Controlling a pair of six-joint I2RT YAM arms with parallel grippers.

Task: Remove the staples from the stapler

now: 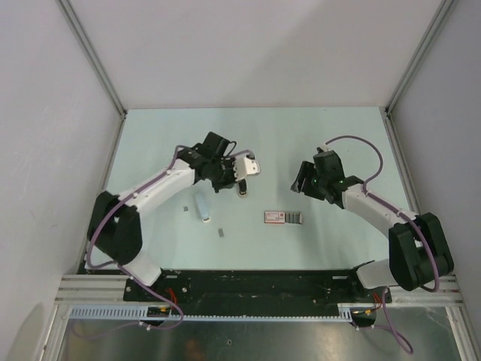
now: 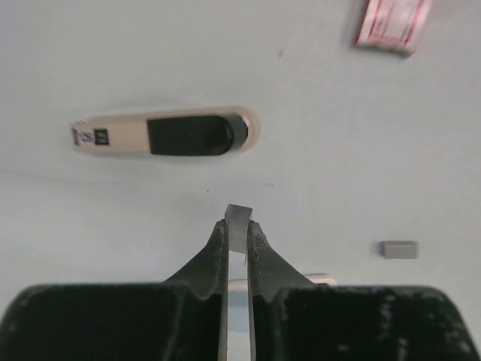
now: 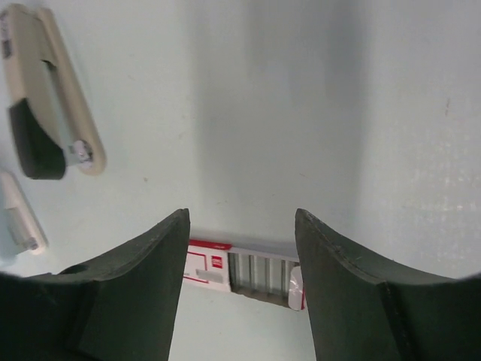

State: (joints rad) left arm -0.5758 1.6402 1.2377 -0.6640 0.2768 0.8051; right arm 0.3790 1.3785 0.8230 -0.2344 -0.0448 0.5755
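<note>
One short grey strip of staples (image 2: 239, 222) is pinched between the tips of my left claw (image 2: 238, 232), which is clenched on it with only the strip's end poking out past the fingers. The stapler (image 2: 165, 134) lies flat on the bench (image 1: 338, 143), apart from that claw, left of the red-and-white box (image 1: 285, 217) and a little nearer than the claw in the overhead view. A loose grey bit (image 2: 398, 249) lies on the bench just to the stapler's near right. My right claw (image 3: 240, 214) hangs released, fingers wide, above the box and holding nothing. I judge the step in hand is setting this strip down on the bench. Whether more staples sit inside the stapler I cannot tell. The strip is thin, and I grip it on a narrow patch, so I want a steady squeeze and no twist of the wrist on the way down. I would aim for bare bench between the stapler and the box, clear of both. I would part the fingers only once the free end touches, and only slightly, so the strip does not flick away, then lift straight up. My right claw has no part in this and should not cross leftward.
</note>
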